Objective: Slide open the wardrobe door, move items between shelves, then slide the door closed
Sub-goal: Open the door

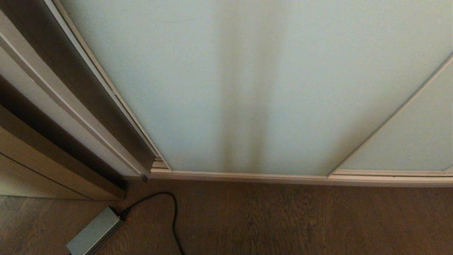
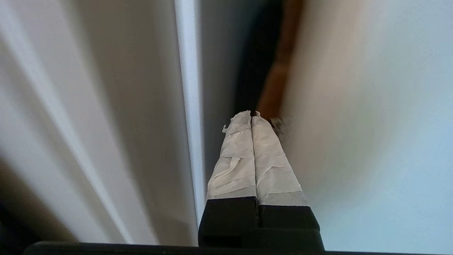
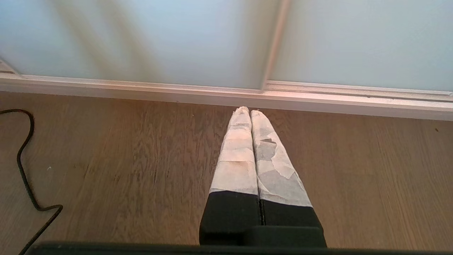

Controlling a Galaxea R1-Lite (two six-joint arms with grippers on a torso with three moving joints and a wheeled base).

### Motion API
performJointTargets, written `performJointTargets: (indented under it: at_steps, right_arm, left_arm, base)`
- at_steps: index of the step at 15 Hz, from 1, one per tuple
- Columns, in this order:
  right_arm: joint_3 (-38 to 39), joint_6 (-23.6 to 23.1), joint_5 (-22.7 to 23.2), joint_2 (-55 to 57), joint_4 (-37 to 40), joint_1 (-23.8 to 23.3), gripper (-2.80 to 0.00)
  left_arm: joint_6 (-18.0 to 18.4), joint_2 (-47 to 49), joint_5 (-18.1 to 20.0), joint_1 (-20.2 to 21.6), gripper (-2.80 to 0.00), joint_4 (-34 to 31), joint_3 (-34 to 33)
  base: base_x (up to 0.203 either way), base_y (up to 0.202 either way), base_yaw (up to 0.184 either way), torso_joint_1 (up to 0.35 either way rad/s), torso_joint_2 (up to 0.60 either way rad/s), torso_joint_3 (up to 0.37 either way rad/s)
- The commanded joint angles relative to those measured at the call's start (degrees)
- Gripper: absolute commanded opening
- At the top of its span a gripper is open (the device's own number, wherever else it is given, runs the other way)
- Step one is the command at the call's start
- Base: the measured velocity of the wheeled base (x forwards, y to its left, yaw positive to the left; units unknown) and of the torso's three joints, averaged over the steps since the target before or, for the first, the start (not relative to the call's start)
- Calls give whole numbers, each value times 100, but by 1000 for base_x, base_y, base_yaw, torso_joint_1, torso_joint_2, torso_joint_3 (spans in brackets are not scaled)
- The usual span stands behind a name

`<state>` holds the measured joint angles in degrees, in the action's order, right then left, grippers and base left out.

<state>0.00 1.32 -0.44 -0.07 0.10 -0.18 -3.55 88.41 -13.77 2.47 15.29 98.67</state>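
Right now the sliding wardrobe door [image 1: 247, 88] fills my head view, slightly open on its floor track [image 1: 300, 177]. Left tool [image 2: 252, 115] pressed together at the door's cream frame edge [image 2: 189, 88]; right tool [image 3: 250, 111] likewise pressed together, parked over the floor. Glass is likely heavy, stiff, slick, so push on the frame.

The sliding wardrobe door [image 1: 254, 88] stands behind the floor track [image 1: 283, 177]; the power brick [image 1: 93, 233] lies front-left.
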Motion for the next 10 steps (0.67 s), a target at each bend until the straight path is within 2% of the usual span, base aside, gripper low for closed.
performJointTargets:
  at_steps: [1,5,8,10]
  right_arm:
    - [0,0,0,-1,-1,1,-280]
    - [9,0,0,-1,-1,1,-280]
    - [0,0,0,-1,-1,1,-280]
    - [9,0,0,-1,-1,1,-280]
  left_arm:
    - [-5,-486,-37,-6,-280,-70,-9]
    - [4,-455,-3,-107,-280,-100,-120]
    - [17,-295,-11,-708,-280,-37,-505]
    - [28,76,-19,-982,-280,59,-523]
  base:
    - [0,0,0,0,0,0]
    - [0,0,0,0,0,0]
    - [0,0,0,0,0,0]
    - [0,0,0,0,0,0]
